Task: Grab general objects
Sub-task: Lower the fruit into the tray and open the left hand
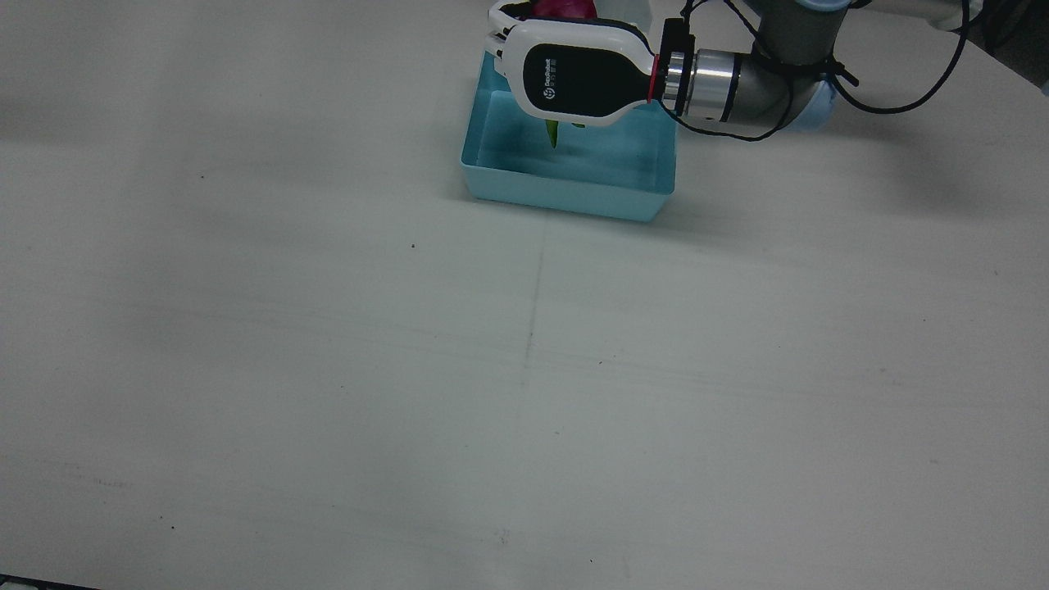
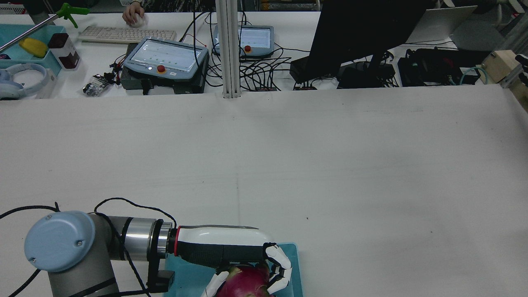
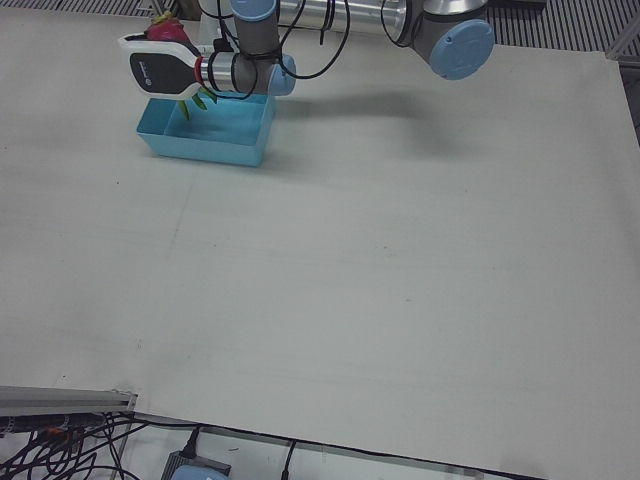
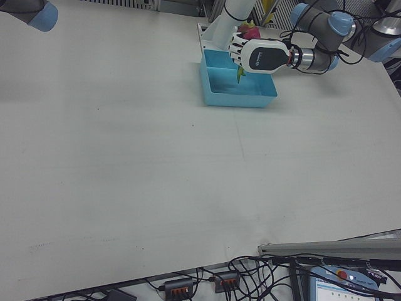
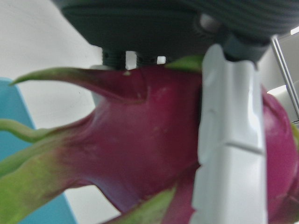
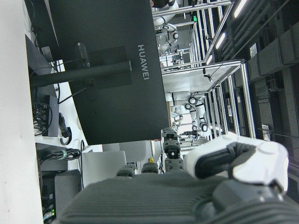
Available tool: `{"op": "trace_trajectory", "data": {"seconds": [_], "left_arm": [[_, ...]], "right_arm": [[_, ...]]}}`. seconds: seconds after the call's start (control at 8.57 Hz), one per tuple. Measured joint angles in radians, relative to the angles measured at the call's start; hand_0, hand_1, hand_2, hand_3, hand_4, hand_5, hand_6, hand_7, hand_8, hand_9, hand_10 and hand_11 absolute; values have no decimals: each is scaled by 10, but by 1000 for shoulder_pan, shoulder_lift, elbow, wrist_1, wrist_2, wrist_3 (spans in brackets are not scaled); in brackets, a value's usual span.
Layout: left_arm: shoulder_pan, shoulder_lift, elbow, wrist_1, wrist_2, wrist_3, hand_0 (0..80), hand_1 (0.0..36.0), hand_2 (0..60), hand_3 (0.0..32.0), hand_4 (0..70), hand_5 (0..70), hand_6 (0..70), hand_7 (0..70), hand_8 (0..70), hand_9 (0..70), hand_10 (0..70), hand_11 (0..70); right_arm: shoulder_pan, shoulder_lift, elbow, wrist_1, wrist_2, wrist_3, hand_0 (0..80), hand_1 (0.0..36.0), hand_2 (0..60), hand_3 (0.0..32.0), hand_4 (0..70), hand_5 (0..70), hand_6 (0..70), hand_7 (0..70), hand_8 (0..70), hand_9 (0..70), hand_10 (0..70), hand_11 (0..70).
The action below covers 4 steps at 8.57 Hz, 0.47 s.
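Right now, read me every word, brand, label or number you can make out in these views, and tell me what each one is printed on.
"HUAWEI": on the back of the black flat monitor, right hand view.
White logo and brand word on the black panel of the left hand: too small to read.
Screens of the two grey teach pendants: too blurred to read.
No other text is legible.

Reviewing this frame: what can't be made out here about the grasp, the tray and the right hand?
- Magenta dragon fruit with green scales: its lower part is cut off by the rear view's bottom edge; the left hand covers most of it in the front view.
- Shallow light-blue plastic tray: its far end is hidden under that hand.
- Right hand: only its own camera shows it, partly; open or shut is unclear.
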Motion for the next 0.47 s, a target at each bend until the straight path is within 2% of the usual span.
{"op": "trace_trajectory", "data": {"seconds": [0.23,0.47], "left_arm": [[-1,122,0,-112,30,-10,584,360,600,0,205,575,261,336,174,172,100,177],[-1,192,-1,-175,45,-15,557,360,600,0,160,526,230,286,148,135,80,145]], "right_arm": [[0,0,0,0,0,0,0,0,0,0,0,0,0,0,0,0,0,0],[0,0,-1,0,0,0,0,0,0,0,0,0,0,0,0,0,0,0]]}}
